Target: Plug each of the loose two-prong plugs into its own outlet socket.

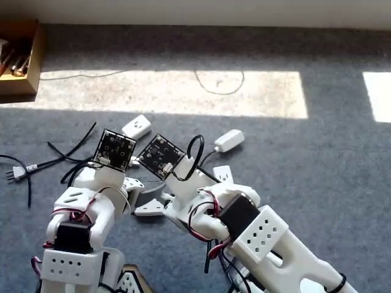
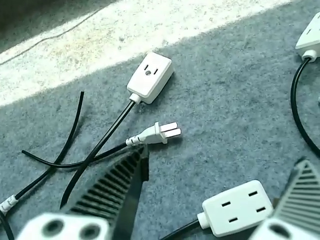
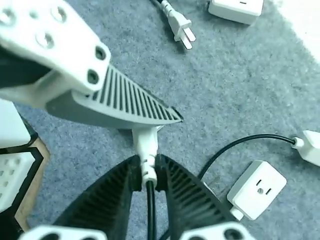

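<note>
A white plug (image 3: 146,142) is pinched at its cord end by the right gripper (image 3: 147,165), fingers closed on it. Its prongs are hidden under a finger of the left gripper (image 2: 222,157), which gapes wide, holding nothing, with a loose socket (image 2: 237,207) between its fingers on the carpet (image 2: 225,100); a second plug (image 2: 159,133) lies nearby. Unclamped, the socket will likely skid under a push, and the rear-held plug may pivot so its prongs miss the slots, or the crowded grippers may collide.

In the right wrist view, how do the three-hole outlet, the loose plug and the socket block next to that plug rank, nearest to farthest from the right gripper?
1. The three-hole outlet, beside the right gripper, which is shut on a plug.
2. The loose plug, farther ahead.
3. The socket block, just beyond it.
</note>
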Robot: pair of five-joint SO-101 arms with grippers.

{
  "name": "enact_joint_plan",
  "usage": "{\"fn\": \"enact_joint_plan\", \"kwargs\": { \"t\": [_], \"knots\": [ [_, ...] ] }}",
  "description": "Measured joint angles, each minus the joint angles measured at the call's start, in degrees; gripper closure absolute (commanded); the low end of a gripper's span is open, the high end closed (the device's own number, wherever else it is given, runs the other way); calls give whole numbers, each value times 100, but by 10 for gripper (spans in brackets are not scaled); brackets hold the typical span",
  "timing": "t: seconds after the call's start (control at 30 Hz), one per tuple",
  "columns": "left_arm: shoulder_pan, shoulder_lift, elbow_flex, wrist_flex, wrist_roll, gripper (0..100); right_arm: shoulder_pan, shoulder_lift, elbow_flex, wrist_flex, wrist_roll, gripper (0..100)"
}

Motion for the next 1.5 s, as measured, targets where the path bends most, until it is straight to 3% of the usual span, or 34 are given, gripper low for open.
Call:
{"fn": "enact_joint_plan", "kwargs": {
  "t": [0.4,0.5,0.73,0.83,1.0,1.17,1.27,1.5],
  "knots": [
    [-26,-9,123,-18,-44,586,193,0,0,0,0,994],
    [-527,0,18,-264,-44,586,237,0,-9,-9,0,994],
    [-2708,70,-369,-914,-132,586,378,35,105,9,-18,994],
    [-3059,70,-378,-923,-132,586,369,563,-44,299,-18,994],
    [-3270,466,-290,-985,-26,586,378,2374,-1574,1451,-211,994],
    [-3727,1336,-149,-1626,-9,586,378,4220,-4193,3086,-580,994],
    [-4105,2040,-158,-1996,-70,586,378,4905,-5398,3191,-747,994],
    [-5046,4132,-1380,-2242,-466,585,299,6163,-5591,3209,-1398,994]
  ]
}}
